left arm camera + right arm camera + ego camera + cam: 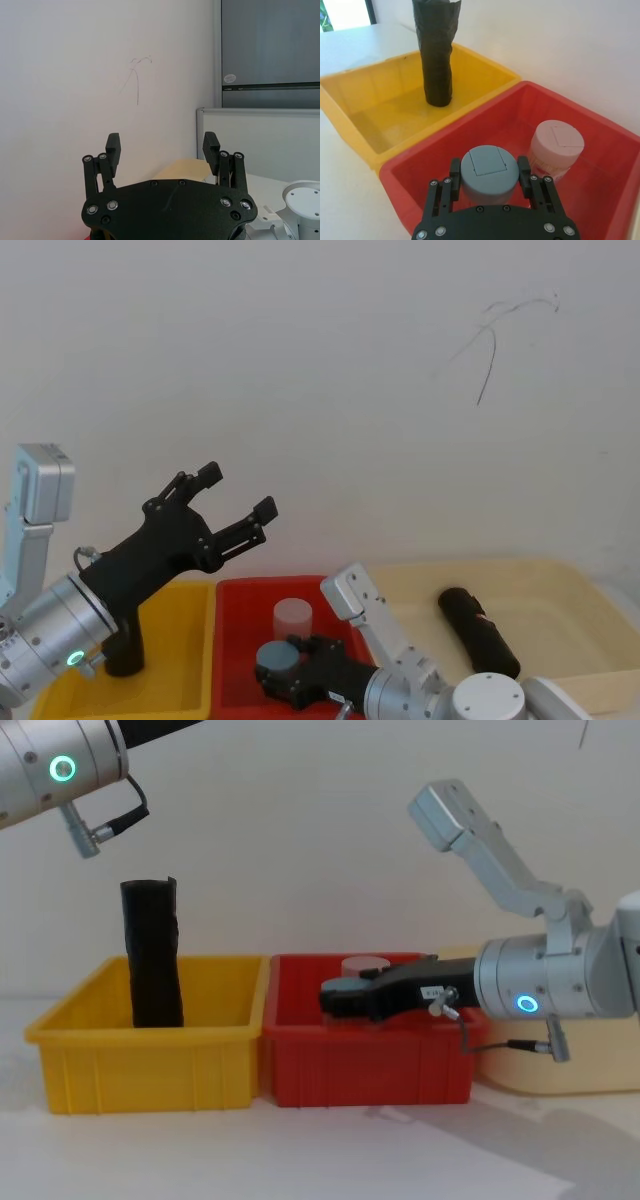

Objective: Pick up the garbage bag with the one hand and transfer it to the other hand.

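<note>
Gripping grey jar: right hand in red bin | left hand spread, raised | garbage bag lying in beige bin

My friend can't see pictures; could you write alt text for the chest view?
A tall black garbage bag roll stands upright in a yellow bin. Beside it, the right gripper reaches into a red bin, its fingers around a grey-lidded jar.

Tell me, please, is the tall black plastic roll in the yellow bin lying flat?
No, the tall black plastic roll stands upright on the floor of the yellow bin.
</note>
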